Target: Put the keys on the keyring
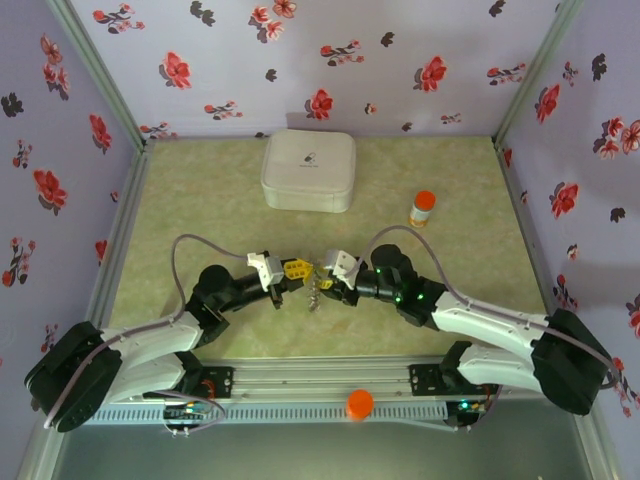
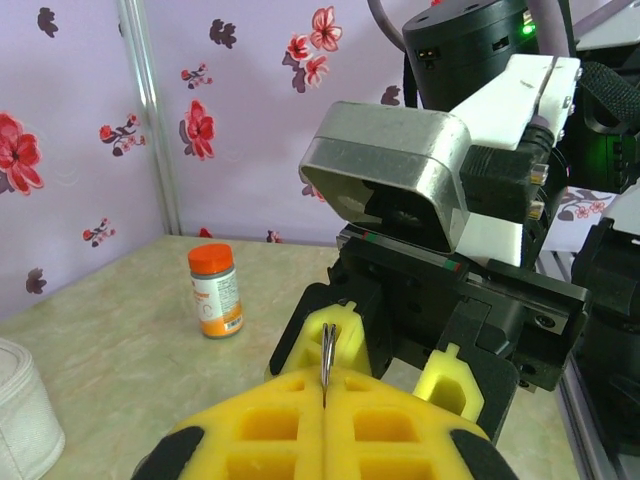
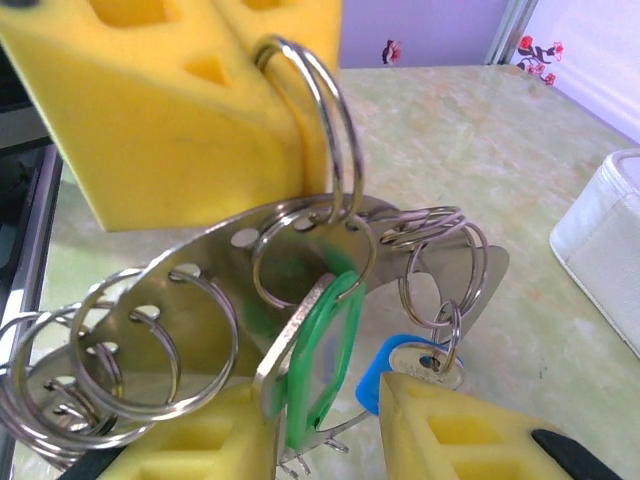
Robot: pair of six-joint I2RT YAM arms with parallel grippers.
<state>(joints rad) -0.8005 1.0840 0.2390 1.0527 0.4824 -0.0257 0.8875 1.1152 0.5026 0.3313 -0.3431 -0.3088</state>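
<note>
My left gripper [image 1: 298, 270] [image 2: 327, 378] is shut on the keyring [image 2: 328, 352] [image 3: 322, 120], a silver double-wire split ring that sticks out of its yellow fingers [image 3: 180, 130]. From that ring hangs a perforated steel plate [image 3: 200, 290] carrying several smaller rings. The keys hang there: a green tag [image 3: 322, 350] with a silver blade beside it, and a blue-headed key [image 3: 412, 365]. My right gripper [image 1: 325, 272] [image 3: 330, 405] faces the left one, its jaws apart, with the green tag between them and the blue key resting on one fingertip [image 3: 450, 420].
A white rounded case [image 1: 307, 170] lies at the back of the table and an orange-capped bottle [image 1: 423, 208] [image 2: 215, 292] stands right of it. Floral walls close in three sides. An orange knob [image 1: 359, 403] sits on the front rail between the arm bases.
</note>
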